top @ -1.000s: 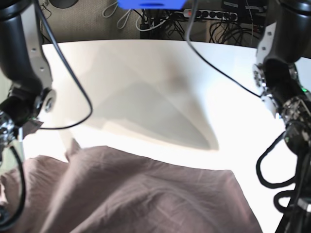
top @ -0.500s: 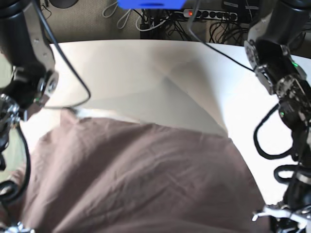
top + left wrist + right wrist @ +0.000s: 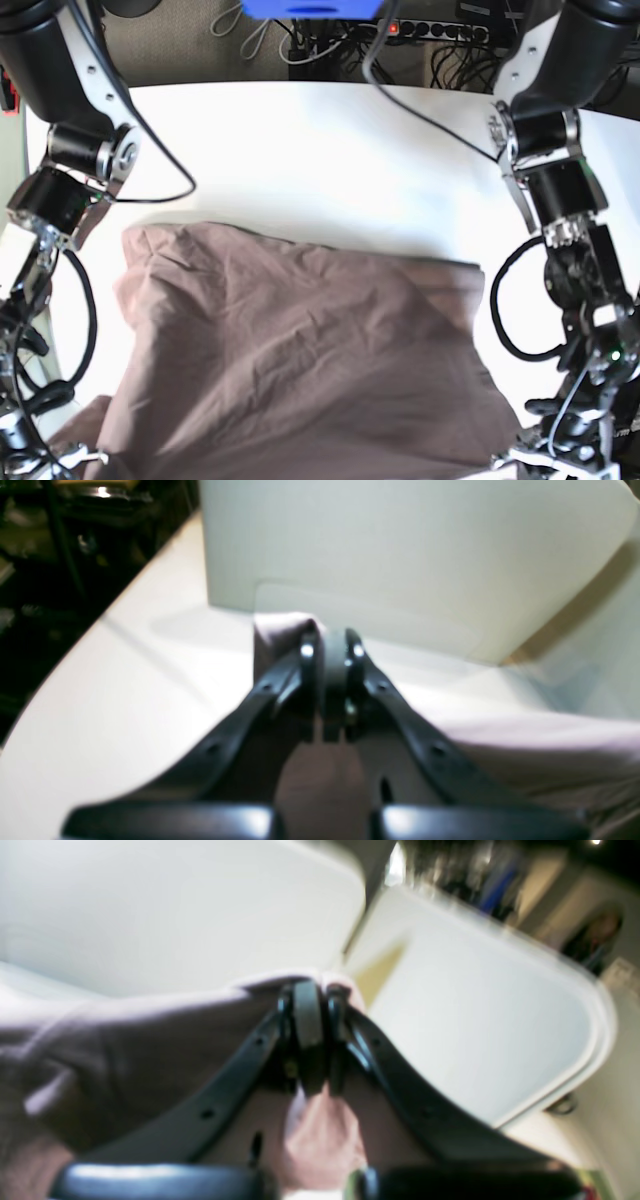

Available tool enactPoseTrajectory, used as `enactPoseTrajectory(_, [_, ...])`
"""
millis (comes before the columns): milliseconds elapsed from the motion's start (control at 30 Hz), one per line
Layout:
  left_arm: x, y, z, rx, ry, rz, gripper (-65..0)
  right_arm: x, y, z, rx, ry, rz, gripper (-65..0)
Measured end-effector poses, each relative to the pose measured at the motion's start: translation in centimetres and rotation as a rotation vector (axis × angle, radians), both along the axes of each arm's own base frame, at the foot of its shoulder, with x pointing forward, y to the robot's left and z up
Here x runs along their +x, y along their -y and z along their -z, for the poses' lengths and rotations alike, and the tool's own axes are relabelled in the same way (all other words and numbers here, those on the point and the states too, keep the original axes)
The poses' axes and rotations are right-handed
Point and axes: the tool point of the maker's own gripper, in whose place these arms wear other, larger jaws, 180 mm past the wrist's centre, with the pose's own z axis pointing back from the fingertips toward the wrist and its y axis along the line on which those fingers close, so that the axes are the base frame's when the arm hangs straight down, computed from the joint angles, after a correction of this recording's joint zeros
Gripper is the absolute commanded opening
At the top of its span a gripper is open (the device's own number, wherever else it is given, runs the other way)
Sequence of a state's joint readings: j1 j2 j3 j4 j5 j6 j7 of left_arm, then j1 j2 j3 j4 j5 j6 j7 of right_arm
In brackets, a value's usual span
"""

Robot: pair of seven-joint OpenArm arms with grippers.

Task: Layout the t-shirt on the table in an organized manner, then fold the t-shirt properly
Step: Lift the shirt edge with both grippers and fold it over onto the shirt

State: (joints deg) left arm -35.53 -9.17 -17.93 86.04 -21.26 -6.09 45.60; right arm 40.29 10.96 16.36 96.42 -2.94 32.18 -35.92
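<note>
- Two claws, both clenched on cloth: left gripper (image 3: 327, 647) at mid-frame of its wrist view, jaws pinched onto a bunched corner of the t-shirt (image 3: 280, 635); right gripper (image 3: 315, 1000) likewise at mid-frame, nipping a fold of mauve fabric just above the jaw tips.
- Probably gripped at two corners of one edge so the garment can be spread flat between the arms instead of dragged in a heap.
- Outward from each claw: fabric trailing down toward the lower frame edge, slack and creased, blurred in both wrist views.
- Base view: t-shirt (image 3: 300, 370) filling the lower half, far edge running roughly level from mid-left to mid-right, wrinkled, lower part cut off by the frame; claws themselves not discernible here.
- Beyond that: bare white table (image 3: 320, 160) across the upper half, with cables and a power strip (image 3: 440, 30) along the top.
- Judged stage: laying out, folding not yet begun; collar and sleeves not identifiable.
</note>
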Motion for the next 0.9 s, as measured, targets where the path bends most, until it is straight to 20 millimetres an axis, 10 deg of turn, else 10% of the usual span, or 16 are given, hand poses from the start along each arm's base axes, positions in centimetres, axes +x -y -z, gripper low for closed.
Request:
enactPoseTrajectory(567, [5.1,-1.3,9.1,-0.144,-0.203,-0.054,-63.8,7.9,0.6,12.5,0.219,-0.259,-0.072,-64.8])
enactPoseTrajectory(833, [7.3,-1.8,10.6,-0.203,-0.268,-0.077,-32.5,9.0,2.2,14.2,0.257,-0.295,-0.006,-29.0])
enactPoseTrajectory(900, [8.1,-1.8,10.1,-0.217,-0.249,-0.089,-22.9,9.0,2.0,14.4,0.257,-0.299,-0.009,-28.6])
